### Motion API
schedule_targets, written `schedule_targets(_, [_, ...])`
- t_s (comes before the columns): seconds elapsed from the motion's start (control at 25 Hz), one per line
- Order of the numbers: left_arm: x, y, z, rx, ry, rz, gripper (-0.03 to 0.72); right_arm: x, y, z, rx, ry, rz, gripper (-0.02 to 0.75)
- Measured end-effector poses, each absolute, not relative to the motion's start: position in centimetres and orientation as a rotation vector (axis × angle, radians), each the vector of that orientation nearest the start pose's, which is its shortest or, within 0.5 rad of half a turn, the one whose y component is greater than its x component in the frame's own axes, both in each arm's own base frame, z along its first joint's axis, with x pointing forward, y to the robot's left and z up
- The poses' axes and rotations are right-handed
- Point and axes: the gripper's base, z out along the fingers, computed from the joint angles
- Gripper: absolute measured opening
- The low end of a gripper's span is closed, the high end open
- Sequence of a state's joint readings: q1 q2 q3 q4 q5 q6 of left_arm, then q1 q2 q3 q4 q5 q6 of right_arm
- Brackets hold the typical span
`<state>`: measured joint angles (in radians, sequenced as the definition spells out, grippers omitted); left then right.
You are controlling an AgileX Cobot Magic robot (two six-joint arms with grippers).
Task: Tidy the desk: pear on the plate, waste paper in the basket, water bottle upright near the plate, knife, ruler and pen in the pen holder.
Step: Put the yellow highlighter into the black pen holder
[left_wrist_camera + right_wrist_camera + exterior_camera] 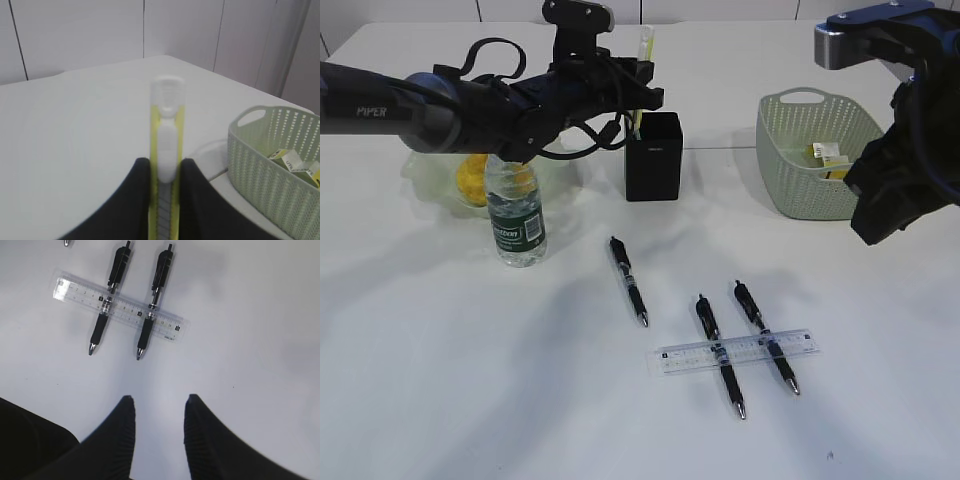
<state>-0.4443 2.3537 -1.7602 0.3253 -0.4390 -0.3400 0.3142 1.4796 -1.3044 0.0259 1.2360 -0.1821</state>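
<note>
**Lowering the knife into the pen holder**

Standing toward the desk's far edge, the pen holder (653, 155) sits directly below the left gripper (642, 92), whose jaws pinch the yellow knife (166, 165) upright, long axis vertical, ready for descent. Right gripper (159, 432) hangs half-open, empty.

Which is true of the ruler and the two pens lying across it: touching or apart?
Touching. The right wrist view shows the clear ruler lying directly over both pens, whose barrels show through it; no gap is visible.
</note>
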Motion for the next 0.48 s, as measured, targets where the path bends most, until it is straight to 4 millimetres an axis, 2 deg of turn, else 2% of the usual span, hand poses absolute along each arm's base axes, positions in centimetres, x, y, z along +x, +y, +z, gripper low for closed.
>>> schedule_targets(0.48, [48.62,-24.86,18.62,0.508,1.590,-0.466,0.102,27.17,9.12,31.94,-0.702,2.810,0.069,0.252])
